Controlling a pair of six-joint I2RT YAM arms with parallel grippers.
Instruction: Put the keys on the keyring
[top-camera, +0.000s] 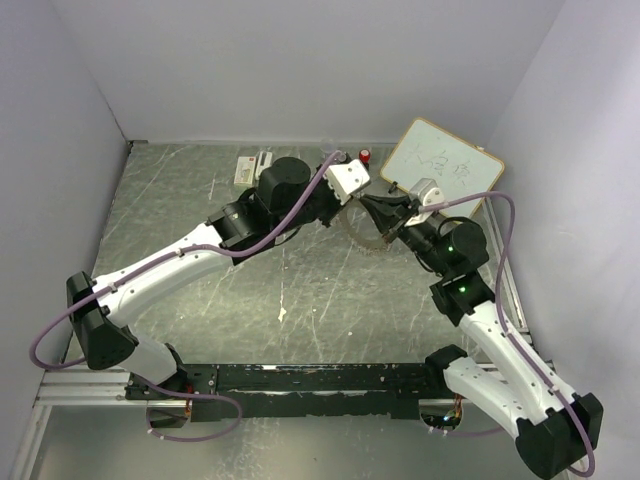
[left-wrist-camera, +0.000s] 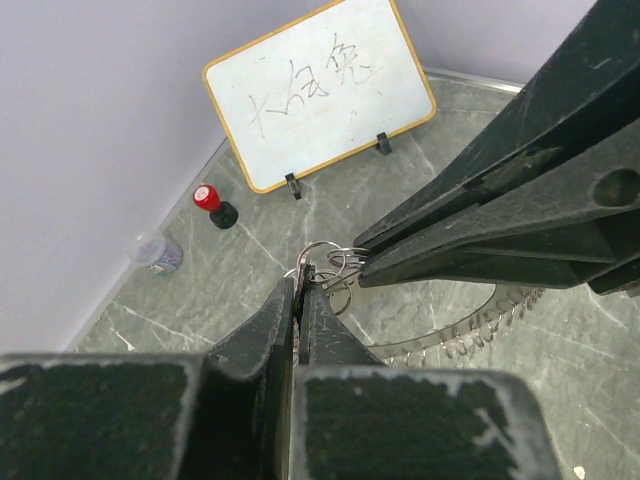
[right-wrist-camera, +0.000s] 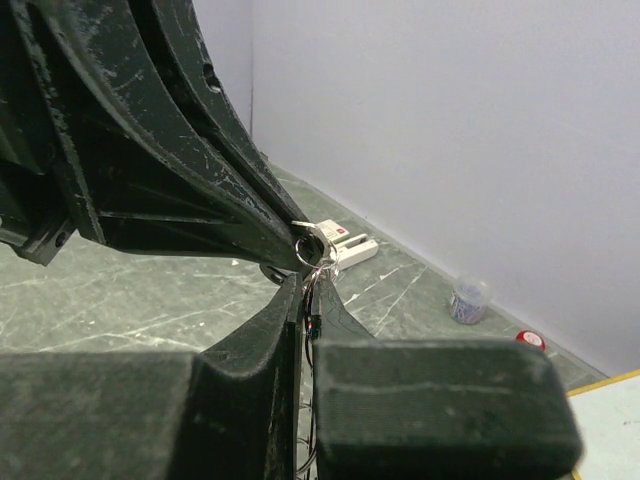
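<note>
The grey table is the biggest thing here, with a whiteboard standing at the back, far behind the fingers. The two arms meet in the middle, tip to tip. The left gripper is squeezed tight, and some small silver loops sit right at its tips. The right gripper is squeezed tight too, and its tips pinch the same little bunch from the other side. The keyring - the big clear ring with teeth - curves away just under the right fingers and runs back toward the loops. I cannot tell if it rests on the table or hangs. The keys are hard to see. A thin dark thing hangs down between the right fingers, and it may be one of them. I think the job is partly done at best - both grippers have hold of the small loops, but nothing shows a key hanging on the big ring. The threading looks like the part left to do.
</note>
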